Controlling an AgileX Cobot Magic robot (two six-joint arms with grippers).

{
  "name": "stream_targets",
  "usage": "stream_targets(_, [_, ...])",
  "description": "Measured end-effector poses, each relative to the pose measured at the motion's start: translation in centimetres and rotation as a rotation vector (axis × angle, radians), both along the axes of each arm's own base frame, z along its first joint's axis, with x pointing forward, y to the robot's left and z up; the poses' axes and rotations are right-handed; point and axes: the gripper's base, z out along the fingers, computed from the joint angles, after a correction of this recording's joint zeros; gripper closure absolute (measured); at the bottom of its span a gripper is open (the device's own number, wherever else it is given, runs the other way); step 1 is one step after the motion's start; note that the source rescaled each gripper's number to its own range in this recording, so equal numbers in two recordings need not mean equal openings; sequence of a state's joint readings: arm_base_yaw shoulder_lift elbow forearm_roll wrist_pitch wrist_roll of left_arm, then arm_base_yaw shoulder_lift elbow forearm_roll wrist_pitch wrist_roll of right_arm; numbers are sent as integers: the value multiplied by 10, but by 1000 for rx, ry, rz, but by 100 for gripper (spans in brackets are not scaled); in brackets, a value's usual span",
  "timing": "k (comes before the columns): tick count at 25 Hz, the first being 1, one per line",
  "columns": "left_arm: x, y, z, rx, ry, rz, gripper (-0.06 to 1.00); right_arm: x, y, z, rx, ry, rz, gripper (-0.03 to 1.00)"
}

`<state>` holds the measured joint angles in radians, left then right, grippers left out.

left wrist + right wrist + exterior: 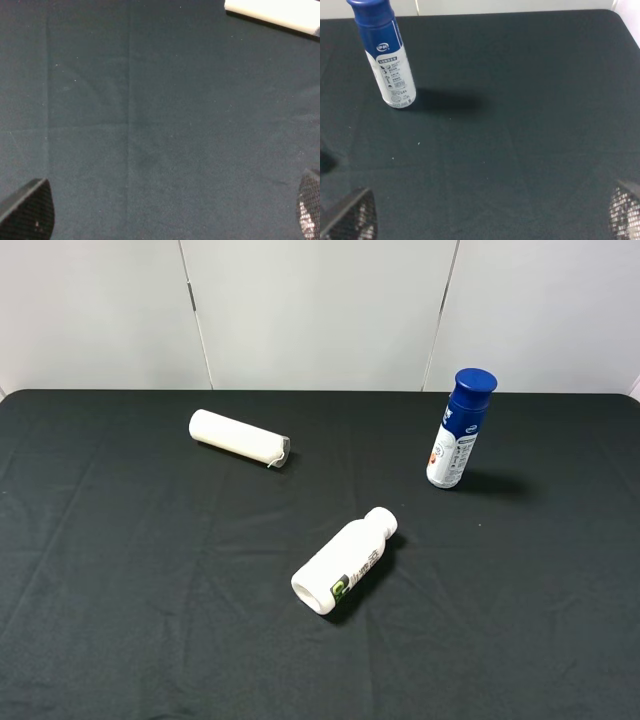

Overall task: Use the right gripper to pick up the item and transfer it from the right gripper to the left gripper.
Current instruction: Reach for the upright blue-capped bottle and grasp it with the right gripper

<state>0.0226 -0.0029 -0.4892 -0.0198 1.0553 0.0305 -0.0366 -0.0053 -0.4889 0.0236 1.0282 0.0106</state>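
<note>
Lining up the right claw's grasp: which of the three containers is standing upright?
The blue-capped bottle, back right. The green-logo bottle and the plain white tube both lie on their sides.

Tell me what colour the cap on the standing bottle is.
Dark blue. The cap tops the upright white bottle; the exterior high view shows it best.

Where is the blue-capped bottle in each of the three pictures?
Exterior high: the bottle stands upright at the right rear of the black cloth.
Left wrist: not in it.
Right wrist: the bottle stands upright near the cloth's back edge.
Shared landmark: the black cloth, in all three.
</note>
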Motion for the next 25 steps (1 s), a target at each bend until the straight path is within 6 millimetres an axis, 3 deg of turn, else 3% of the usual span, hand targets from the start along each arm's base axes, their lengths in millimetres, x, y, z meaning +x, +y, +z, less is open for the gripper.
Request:
stream_targets(21, [0, 0, 0, 0, 0, 0, 1, 0, 0, 0, 2, 0, -1, -3])
stream_targets(25, [0, 0, 0, 0, 0, 0, 1, -3, 0, 11, 48, -26, -22, -3])
